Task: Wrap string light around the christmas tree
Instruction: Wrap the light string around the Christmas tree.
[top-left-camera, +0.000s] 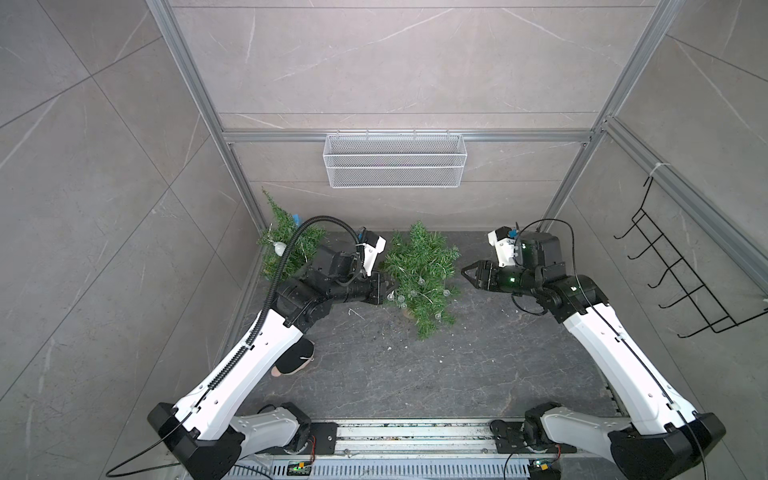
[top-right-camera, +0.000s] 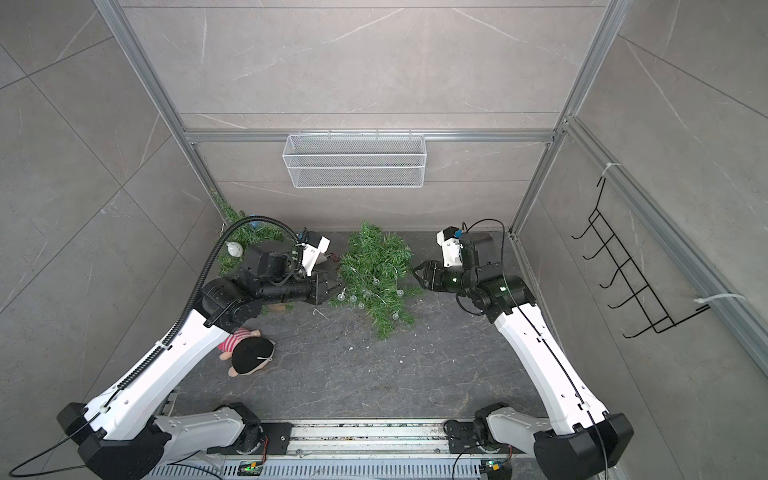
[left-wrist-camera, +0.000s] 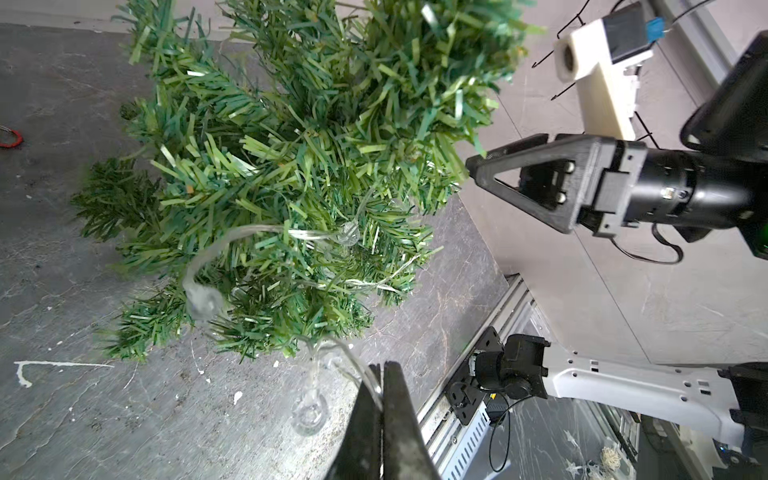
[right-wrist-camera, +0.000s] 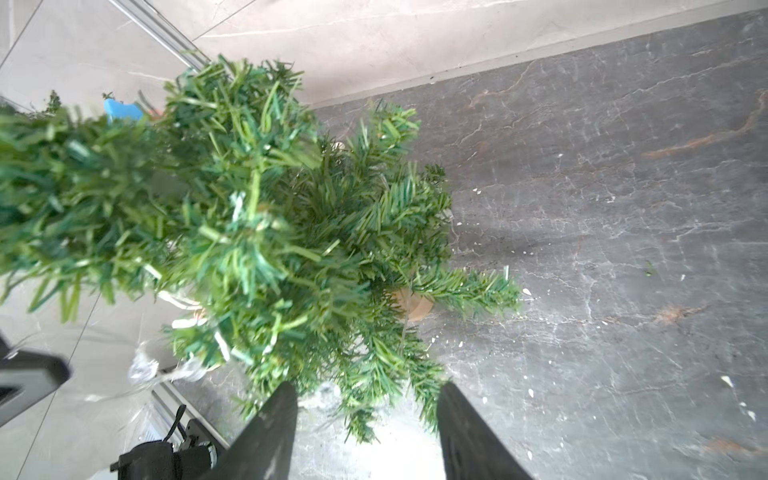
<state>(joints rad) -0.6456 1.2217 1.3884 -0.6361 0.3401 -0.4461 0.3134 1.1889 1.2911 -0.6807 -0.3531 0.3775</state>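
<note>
The left gripper (left-wrist-camera: 381, 368) pinches the string light (left-wrist-camera: 203, 299) wire beside the christmas tree (top-left-camera: 419, 270); the right gripper (right-wrist-camera: 367, 388) stands open at its opposite side.

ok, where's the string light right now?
In both top views the string light drapes the lower front branches of the middle christmas tree, with a strand pinched in the left pincer.

The christmas tree (top-left-camera: 419, 270) blocks the counter's (top-left-camera: 415, 374) back middle. The front half lies open, save a plush doll (top-right-camera: 251, 355) at the left edge. Another small tree (top-left-camera: 286, 239) crowds the back-left corner.
</note>
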